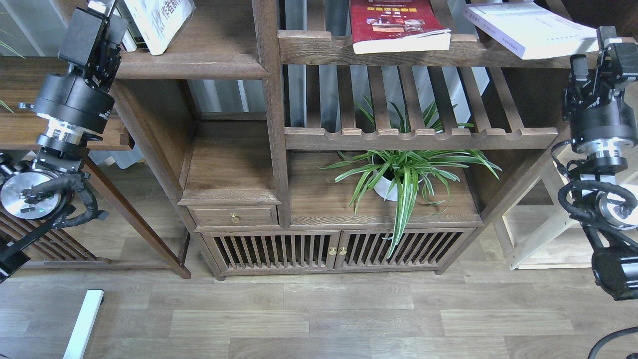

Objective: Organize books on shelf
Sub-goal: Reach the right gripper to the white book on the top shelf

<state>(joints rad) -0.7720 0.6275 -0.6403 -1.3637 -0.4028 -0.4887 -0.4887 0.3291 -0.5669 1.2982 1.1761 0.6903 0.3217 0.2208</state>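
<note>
The white book point(160, 20) with green-and-black characters leans on the solid dark-brown shelf point(199, 65) at the top left, with other book spines behind it. The red book point(394, 25) lies on the upper slatted shelf. The pale lavender-white book point(528, 27) lies at the top right and overhangs the rail. My left gripper point(102, 12) is just left of the white book, its fingertips cut off by the top edge. My right gripper point(585, 62) is just below the lavender book's near right corner. I cannot tell its fingers apart.
A potted spider plant point(398, 174) stands on the lower board under a slatted shelf point(418, 137). A small drawer point(234, 217) and slatted cabinet doors point(334, 249) are below. A side table point(30, 129) is at the left and a light wooden frame point(538, 234) at the right.
</note>
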